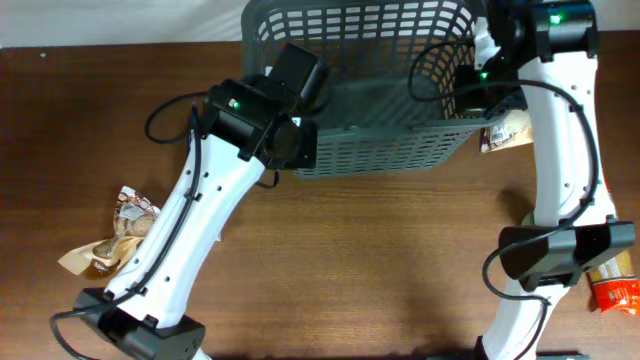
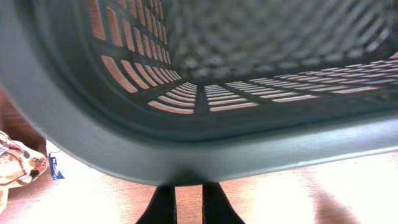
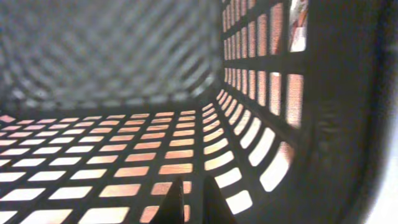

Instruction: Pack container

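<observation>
The container (image 1: 380, 150), a large dark grey basket with slotted sides, stands at the far middle of the table. My left gripper (image 1: 308, 85) is at its front left corner. In the left wrist view the thick rim of the container (image 2: 186, 149) fills the frame, and the left gripper (image 2: 188, 194) is shut just below it, its tips hidden under the rim. My right gripper (image 1: 470, 85) reaches in over the right side. In the right wrist view the right gripper (image 3: 194, 194) is shut inside the container, over a lattice wall (image 3: 124, 162), with nothing between its fingers.
A crumpled tan snack bag (image 1: 115, 235) lies at the left near the left arm's base and also shows in the left wrist view as the snack bag (image 2: 18, 165). A small packet (image 1: 505, 132) lies just right of the basket. An orange-red packet (image 1: 615, 290) sits at the right edge.
</observation>
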{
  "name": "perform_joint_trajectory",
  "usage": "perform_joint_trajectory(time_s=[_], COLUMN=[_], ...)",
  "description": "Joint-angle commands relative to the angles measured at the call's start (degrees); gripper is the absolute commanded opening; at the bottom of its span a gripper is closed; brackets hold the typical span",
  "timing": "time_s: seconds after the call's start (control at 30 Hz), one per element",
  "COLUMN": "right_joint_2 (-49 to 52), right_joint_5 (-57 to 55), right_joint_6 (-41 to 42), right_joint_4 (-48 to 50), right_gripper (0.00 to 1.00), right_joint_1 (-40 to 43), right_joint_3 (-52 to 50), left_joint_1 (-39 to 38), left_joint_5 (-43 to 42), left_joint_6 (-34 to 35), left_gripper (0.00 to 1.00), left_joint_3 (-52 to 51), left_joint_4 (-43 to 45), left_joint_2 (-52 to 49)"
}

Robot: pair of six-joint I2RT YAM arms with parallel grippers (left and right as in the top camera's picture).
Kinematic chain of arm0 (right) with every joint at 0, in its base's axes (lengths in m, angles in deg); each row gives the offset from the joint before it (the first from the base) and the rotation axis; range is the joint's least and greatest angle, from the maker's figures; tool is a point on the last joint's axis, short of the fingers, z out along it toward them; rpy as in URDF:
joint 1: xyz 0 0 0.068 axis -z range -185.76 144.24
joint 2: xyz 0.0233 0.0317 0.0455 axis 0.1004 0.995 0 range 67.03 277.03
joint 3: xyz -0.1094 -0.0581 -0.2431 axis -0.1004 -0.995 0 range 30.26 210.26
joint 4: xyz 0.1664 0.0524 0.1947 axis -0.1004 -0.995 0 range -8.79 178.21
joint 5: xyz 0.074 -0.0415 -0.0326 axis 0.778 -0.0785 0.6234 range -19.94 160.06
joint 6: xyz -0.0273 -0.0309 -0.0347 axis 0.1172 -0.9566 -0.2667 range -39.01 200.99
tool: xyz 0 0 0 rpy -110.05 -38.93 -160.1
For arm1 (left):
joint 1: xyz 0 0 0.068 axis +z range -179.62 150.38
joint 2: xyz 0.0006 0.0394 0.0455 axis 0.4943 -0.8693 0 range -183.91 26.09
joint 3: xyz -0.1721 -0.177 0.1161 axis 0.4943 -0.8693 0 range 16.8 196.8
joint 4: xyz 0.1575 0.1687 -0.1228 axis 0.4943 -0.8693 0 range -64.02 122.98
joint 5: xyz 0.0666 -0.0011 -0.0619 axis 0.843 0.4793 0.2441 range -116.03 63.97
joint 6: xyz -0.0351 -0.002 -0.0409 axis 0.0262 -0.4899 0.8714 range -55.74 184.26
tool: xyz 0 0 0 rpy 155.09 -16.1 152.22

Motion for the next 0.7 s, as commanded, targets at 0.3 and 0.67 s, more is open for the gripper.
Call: perform_joint_trajectory(time_s=[0.3,0.67], right_joint_2=[0.35,-0.92], right_joint_5=[-0.11,-0.04], right_joint_6=[0.07,0.50], right_joint_4=[0.42,-0.33], right_gripper=[0.04,0.04], right_joint_1=[-2.86,-2.86], right_joint_3=[0.37,2.71], left_joint_1=[0.61,0.63], left_joint_5=[0.85,1.11], left_joint_6=[-1.40,-2.71], left_gripper=[0.02,0.02], left_joint_3=[0.42,0.46], left_joint_4=[-2.47,-0.20], left_joint_2=[-0.61,0.66])
